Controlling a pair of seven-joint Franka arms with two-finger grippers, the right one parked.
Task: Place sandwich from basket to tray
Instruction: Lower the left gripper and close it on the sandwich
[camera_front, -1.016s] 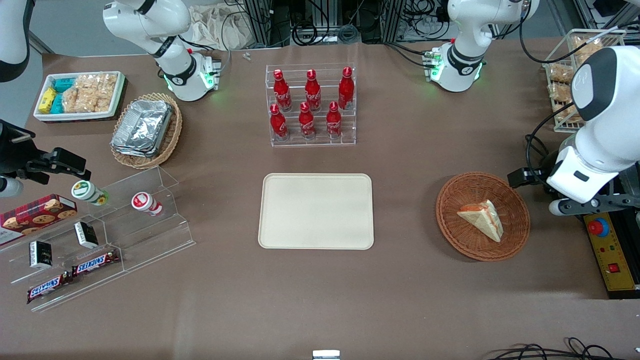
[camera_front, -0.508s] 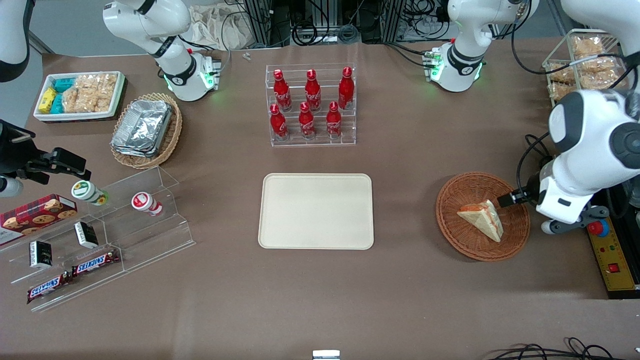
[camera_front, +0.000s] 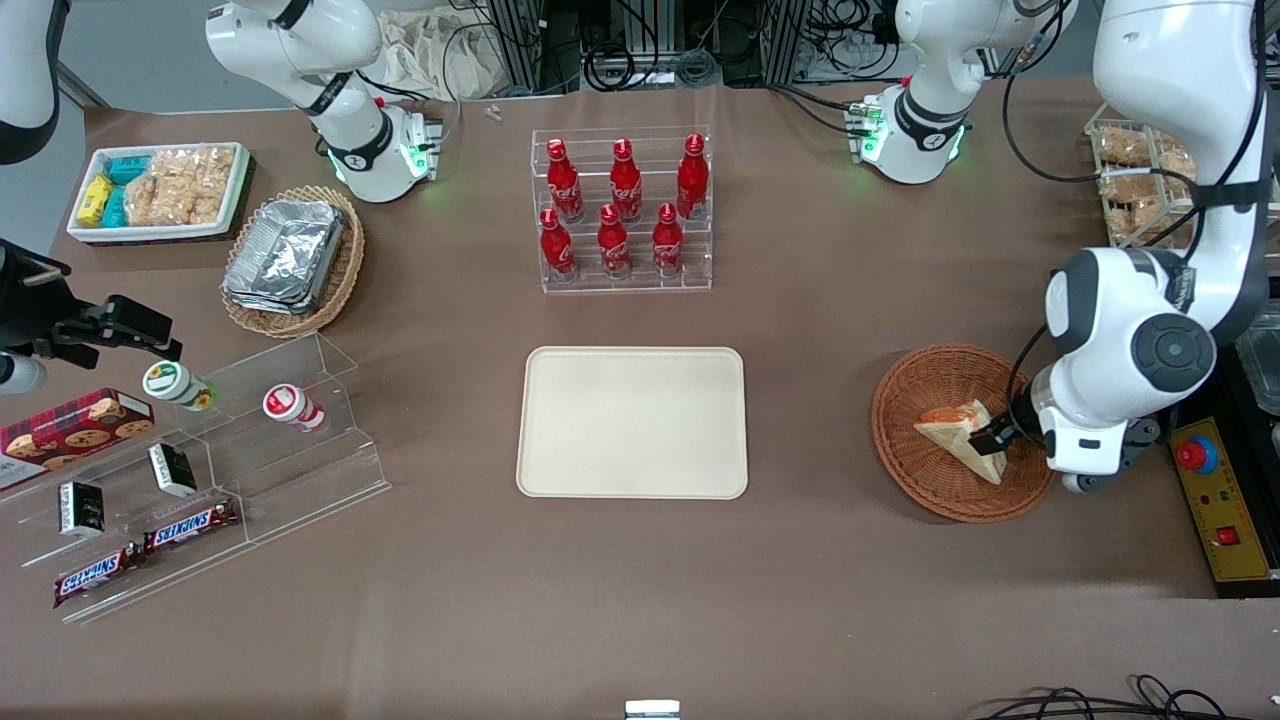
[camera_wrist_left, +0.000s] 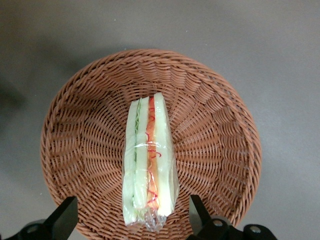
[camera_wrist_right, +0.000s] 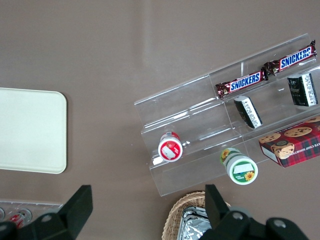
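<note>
The clear-wrapped sandwich (camera_front: 958, 434) is a pale wedge with a red-orange stripe; it lies in the round reddish-brown wicker basket (camera_front: 915, 460) toward the working arm's end of the table. In the left wrist view the sandwich (camera_wrist_left: 149, 162) lies in the middle of the basket (camera_wrist_left: 220, 130). My left gripper (camera_wrist_left: 132, 219) is open above the basket, its two black fingers apart on either side of the sandwich's wrapped end, not touching it. In the front view the gripper (camera_front: 1000, 432) hangs over the basket beside the sandwich. The cream-beige tray (camera_front: 632, 421) lies empty at the table's middle.
A clear rack of red bottles (camera_front: 622, 210) stands farther from the front camera than the tray. A wire rack of snacks (camera_front: 1135, 175) and a yellow control box (camera_front: 1222, 515) stand at the working arm's end. A clear stepped shelf (camera_front: 200, 470) of snacks sits toward the parked arm's end.
My left arm has come down, so the gripper now hangs over the basket at the sandwich. The sandwich has not moved.
</note>
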